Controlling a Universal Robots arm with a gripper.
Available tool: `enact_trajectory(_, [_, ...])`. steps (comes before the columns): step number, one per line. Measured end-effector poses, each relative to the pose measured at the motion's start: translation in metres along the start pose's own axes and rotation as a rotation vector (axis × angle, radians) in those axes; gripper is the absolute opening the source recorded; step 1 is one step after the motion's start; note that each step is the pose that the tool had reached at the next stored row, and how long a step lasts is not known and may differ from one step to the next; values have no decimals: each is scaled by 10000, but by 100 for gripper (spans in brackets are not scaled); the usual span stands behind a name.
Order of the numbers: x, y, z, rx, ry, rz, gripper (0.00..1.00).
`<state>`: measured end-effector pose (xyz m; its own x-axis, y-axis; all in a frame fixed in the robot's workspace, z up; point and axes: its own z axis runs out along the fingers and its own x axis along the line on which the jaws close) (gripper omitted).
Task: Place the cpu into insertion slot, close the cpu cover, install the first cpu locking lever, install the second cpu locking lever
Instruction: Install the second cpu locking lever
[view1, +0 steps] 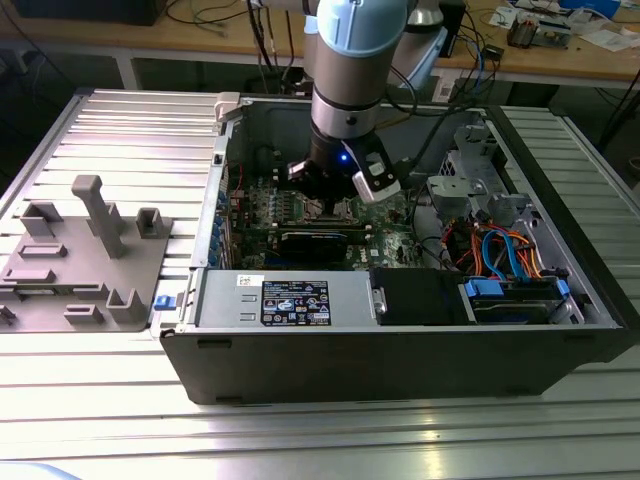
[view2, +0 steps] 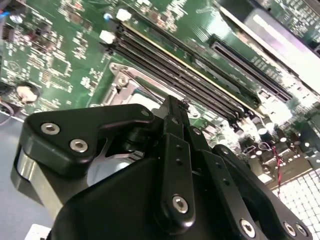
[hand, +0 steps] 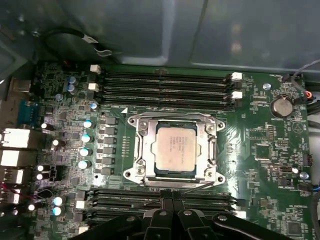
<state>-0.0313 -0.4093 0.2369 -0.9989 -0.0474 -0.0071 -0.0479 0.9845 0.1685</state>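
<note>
Gripper (hand: 170, 204) sits low over the green board (hand: 260, 150), fingertips pressed together with no gap and nothing between them, just short of the near edge of the insertion slot (hand: 131, 150). The cpu (hand: 175, 148) already lies flat in the slot, silvery face up, directly ahead of the closed jaws. The cpu cover (hand: 211, 150) appears folded down around the chip, its window framing the metal top. A thin wire lever (hand: 192, 187) runs along the socket edge nearest the jaws, almost under the tips; a second lever (hand: 165, 115) lies along the far edge. Whether either is hooked under its tab I cannot tell from here. Judging the step as a lever install: the closed tips serve as a pusher, so contact should land on the lever's bare wire, not on the cover frame or the memory slots (hand: 165, 82) close by; press down and sideways together so the wire slips under its retaining hook, slowly, keeping the tips off the chip face. The first wrist view gives the plan of the socket, chip seated and square, both levers traceable. The second wrist view shows the finger linkage (view2: 172, 150) side-on, with one socket corner (view2: 125, 82) past it. The exterior view places the arm (view1: 345, 90) down inside the open computer case (view1: 400, 350).
</note>
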Motion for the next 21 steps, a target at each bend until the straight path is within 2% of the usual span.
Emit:
enact_trajectory(3, [77,-8,22,-23,-2,-2,11])
enact_trajectory(9, [144,-29,126,-23,-1,-1,11])
enact_trajectory(21, [300,-36,236,-25,-2,-1,11])
